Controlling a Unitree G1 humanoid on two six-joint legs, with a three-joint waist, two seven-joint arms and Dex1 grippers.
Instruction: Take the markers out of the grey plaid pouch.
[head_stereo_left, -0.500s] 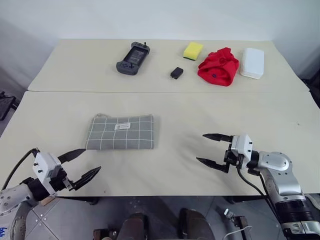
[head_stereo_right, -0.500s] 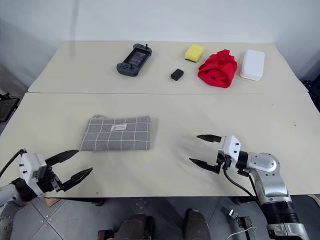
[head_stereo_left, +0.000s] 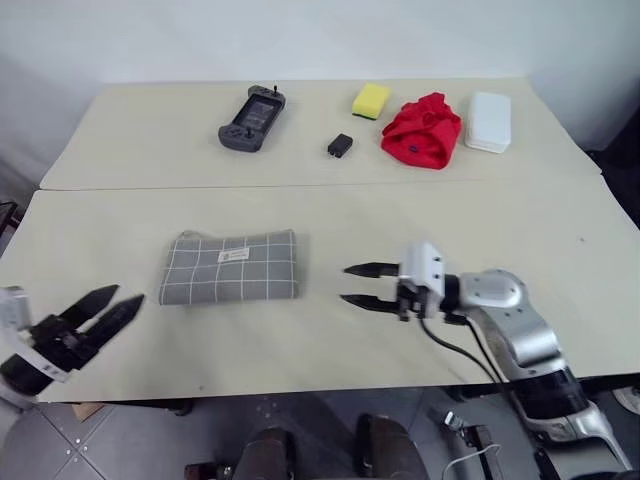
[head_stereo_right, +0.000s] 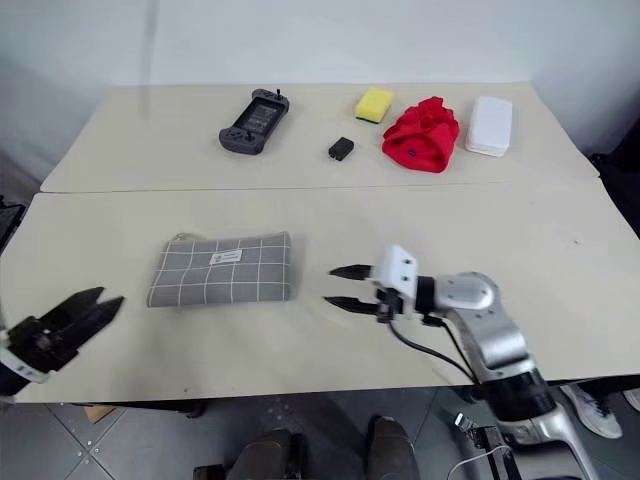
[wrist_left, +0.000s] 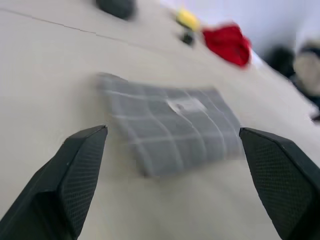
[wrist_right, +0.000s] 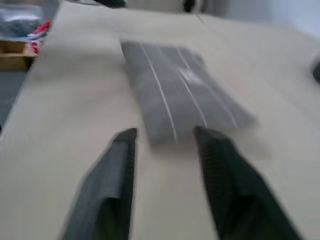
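Two pale tables (head_stereo_left: 560, 235) stand edge to edge in the head views, and the grey plaid pouch (head_stereo_left: 230, 266) lies flat on the near one, left of the middle, with its small white label facing up. No marker can be seen outside it. The right gripper (head_stereo_left: 357, 285) points toward the pouch from the right side, near it but not touching; its two black fingers have a clear gap between them and hold nothing. The left gripper (head_stereo_left: 103, 308) is at the near left edge of the table, well apart from the pouch, with its fingers spread and empty. On the far table are a dark game controller (head_stereo_left: 247, 118), a small black box (head_stereo_left: 339, 145), a yellow sponge (head_stereo_left: 371, 99), a red cloth bundle (head_stereo_left: 422, 130) and a white box (head_stereo_left: 488, 122).

From the left wrist, the pouch (wrist_left: 170, 125) is between the two wide-apart fingertips (wrist_left: 85, 160), beyond them, and the red bundle (wrist_left: 227, 42) is far behind.

From the right wrist, the pouch (wrist_right: 180, 90) lies just ahead of the parted fingers (wrist_right: 120, 165), not touched.
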